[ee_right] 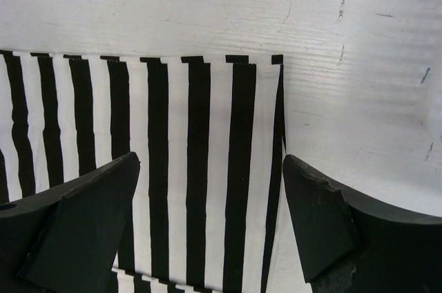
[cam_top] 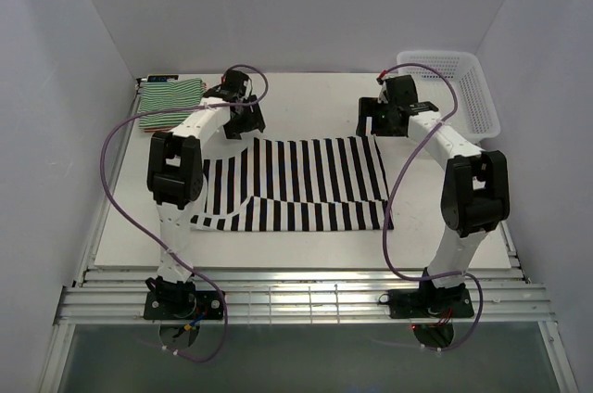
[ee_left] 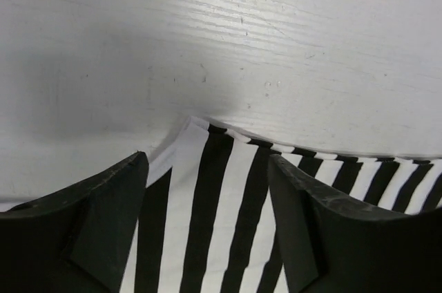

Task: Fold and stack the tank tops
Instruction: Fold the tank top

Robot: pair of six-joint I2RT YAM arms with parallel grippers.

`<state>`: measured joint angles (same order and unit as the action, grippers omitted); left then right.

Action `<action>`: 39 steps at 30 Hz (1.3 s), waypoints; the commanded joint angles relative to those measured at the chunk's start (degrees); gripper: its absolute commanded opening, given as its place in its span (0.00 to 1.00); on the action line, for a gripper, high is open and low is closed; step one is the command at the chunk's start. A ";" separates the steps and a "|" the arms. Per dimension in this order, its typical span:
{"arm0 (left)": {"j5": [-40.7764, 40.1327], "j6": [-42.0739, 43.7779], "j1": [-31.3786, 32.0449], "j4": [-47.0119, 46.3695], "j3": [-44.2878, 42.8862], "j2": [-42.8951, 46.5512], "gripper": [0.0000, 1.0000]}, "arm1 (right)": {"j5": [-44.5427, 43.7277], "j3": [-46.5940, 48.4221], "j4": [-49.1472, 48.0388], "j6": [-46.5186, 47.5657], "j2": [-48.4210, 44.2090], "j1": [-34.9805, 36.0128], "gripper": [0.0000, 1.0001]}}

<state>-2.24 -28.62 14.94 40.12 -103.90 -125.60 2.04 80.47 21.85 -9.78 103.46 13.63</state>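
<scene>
One black-and-white tank top (cam_top: 306, 184) lies spread flat across the middle of the table (cam_top: 306, 101), its stripes running from near edge to far edge, with both grippers poised at its far corners. The left gripper (cam_top: 243, 117) hangs over the far left corner. In the left wrist view that corner of the top (ee_left: 221, 196) comes to a point just ahead of the fingertips and runs back between the two dark fingers (ee_left: 103, 224), which stand well apart on either side of the cloth and pinch nothing. The right gripper (cam_top: 375, 124) sits over the far right corner. In the right wrist view the straight far hem of the top (ee_right: 173, 134) lies ahead of its fingers (ee_right: 324, 224), the side edge of the cloth runs back just inside the right-hand finger, and the jaws gape wide with the striped fabric lying flat and unclamped between them. The right fingertips are clear of the cloth and the table; whether the left fingertips touch either cannot be told. Off to the outer side of the left gripper, near the far left corner of the table, a green-and-white tank top (cam_top: 171, 95) rests folded. Beyond the right gripper's outer side, a white lattice basket (cam_top: 482, 101) stands at the far right corner.
</scene>
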 commanded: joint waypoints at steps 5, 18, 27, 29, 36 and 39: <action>-0.75 2.43 -0.26 -0.04 -2.89 -2.80 0.65 | -1.78 5.14 -2.60 0.46 3.94 0.26 0.90; -2.06 1.73 -0.26 -1.45 -1.57 -5.44 0.46 | -4.24 6.46 -2.86 0.73 7.63 0.26 0.90; -0.05 2.08 -0.26 -1.89 -1.40 -5.80 0.12 | -5.03 9.44 -2.51 1.17 10.71 0.26 0.90; 0.22 2.34 -0.26 -2.15 -1.31 -5.71 0.00 | -5.29 9.88 -2.60 1.17 11.32 0.26 0.90; 0.66 3.49 -0.26 -5.84 2.46 -2.90 0.00 | -7.66 13.66 -2.78 -0.15 14.57 0.26 0.91; -0.39 3.75 -0.26 -7.42 4.75 -1.23 0.00 | -9.51 15.07 -2.68 -1.47 16.50 0.26 0.92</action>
<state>-1.89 -25.89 14.81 34.24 -101.91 -129.47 -4.45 92.64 20.45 -10.04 118.41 13.63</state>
